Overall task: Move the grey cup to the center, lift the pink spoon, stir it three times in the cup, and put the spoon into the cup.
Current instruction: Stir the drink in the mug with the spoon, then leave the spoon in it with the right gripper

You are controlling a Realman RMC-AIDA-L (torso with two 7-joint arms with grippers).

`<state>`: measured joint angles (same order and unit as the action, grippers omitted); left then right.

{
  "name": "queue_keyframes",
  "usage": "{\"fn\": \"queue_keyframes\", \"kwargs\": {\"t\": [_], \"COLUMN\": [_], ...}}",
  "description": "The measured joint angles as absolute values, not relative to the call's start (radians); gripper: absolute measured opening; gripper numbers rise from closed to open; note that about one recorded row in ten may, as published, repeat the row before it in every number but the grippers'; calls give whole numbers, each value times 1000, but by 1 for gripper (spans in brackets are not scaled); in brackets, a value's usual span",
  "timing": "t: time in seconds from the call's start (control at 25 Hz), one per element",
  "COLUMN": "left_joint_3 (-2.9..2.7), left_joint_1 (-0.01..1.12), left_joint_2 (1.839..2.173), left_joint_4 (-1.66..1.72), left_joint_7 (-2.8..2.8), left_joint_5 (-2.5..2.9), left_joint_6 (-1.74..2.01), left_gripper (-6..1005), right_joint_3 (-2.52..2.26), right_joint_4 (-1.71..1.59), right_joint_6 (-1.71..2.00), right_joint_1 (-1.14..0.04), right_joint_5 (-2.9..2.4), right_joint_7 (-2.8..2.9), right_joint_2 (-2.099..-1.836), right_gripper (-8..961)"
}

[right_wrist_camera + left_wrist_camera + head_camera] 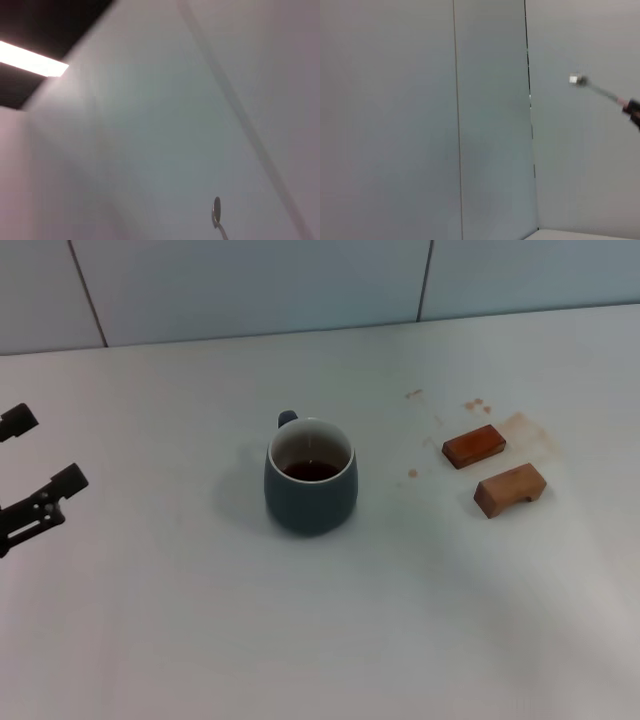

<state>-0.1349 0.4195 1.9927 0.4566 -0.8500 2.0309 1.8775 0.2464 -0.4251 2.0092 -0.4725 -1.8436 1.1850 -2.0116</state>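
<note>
Mug first: the grey cup point(310, 490) stands upright near the middle of the white table point(180, 640), its small loop handle turned toward the far wall, brown liquid low inside its white interior. Nothing touches it. To its right, well apart, two brown wooden blocks point(474, 446) point(510, 489) lie close together beside a few brown stains on the table. The pink spoon does not appear in the head view. In the left wrist view it point(600, 91) shows in the air in front of the tiled wall point(420, 120), metal bowl outward, its pink handle running into a dark shape at the picture's edge, which looks like the right hand point(633, 111) gripping it. The right wrist view shows only the spoon's bowl and neck against the wall. The left hand point(40, 465) hovers open at the table's left edge, well away from the cup.
</note>
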Motion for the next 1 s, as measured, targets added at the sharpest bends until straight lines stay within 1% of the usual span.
{"fn": "queue_keyframes", "kwargs": {"t": [0.08, 0.12, 0.16, 0.2, 0.32, 0.36, 0.4, 0.52, 0.56, 0.6, 0.72, 0.76, 0.8, 0.92, 0.96, 1.0], "left_joint_3": [-135, -135, -135, -135, -135, -135, -135, -135, -135, -135, -140, -144, -144, -165, -197, -197], "left_joint_1": [421, 421, 421, 421, 426, 427, 429, 432, 433, 434, 434, 434, 434, 433, 430, 430], "left_joint_2": [1999, 1999, 1999, 1999, 2007, 2008, 2010, 2011, 2012, 2012, 2013, 2014, 2014, 2014, 2014, 2014], "left_joint_4": [457, 457, 457, 457, 456, 456, 456, 456, 456, 457, 457, 457, 457, 460, 463, 463], "left_joint_7": [-850, -850, -850, -850, -850, -850, -850, -851, -851, -852, -852, -852, -852, -852, -853, -853], "left_joint_5": [2031, 2031, 2031, 2031, 2023, 2021, 2019, 2018, 2018, 2018, 2018, 2020, 2020, 2025, 2026, 2026], "left_joint_6": [1873, 1873, 1873, 1873, 1868, 1867, 1864, 1860, 1859, 1859, 1857, 1853, 1853, 1838, 1820, 1820], "left_gripper": [847, 847, 847, 847, 847, 847, 847, 847, 847, 847, 847, 847, 847, 847, 847, 847], "right_joint_3": [222, 200, 128, 128, -26, -148, -148, -330, -446, -446, -594, -657, -657, -731, -778, -778], "right_joint_4": [-557, -625, -774, -774, -986, -1108, -1108, -1281, -1385, -1385, -1505, -1549, -1549, -1540, -1502, -1502], "right_joint_6": [2077, 2094, 2114, 2114, 2103, 2081, 2081, 2026, 1990, 1990, 1953, 1948, 1948, 1969, 1978, 1978], "right_joint_1": [-524, -544, -585, -585, -617, -621, -621, -620, -618, -618, -638, -677, -677, -755, -810, -810], "right_joint_5": [-1844, -1844, -1843, -1843, -1827, -1803, -1803, -1798, -1805, -1805, -1869, -1952, -1952, -2066, -2143, -2143], "right_joint_7": [1329, 1401, 1553, 1553, 1750, 1860, 1860, 2014, 2104, 2104, 2234, 2316, 2316, 2402, 2436, 2436], "right_joint_2": [-1994, -1989, -1982, -1982, -1980, -1981, -1981, -1982, -1980, -1980, -1966, -1958, -1958, -1949, -1946, -1946], "right_gripper": [111, 110, 110, 110, 110, 110, 110, 110, 110, 110, 110, 110, 111, 111, 111, 111]}}
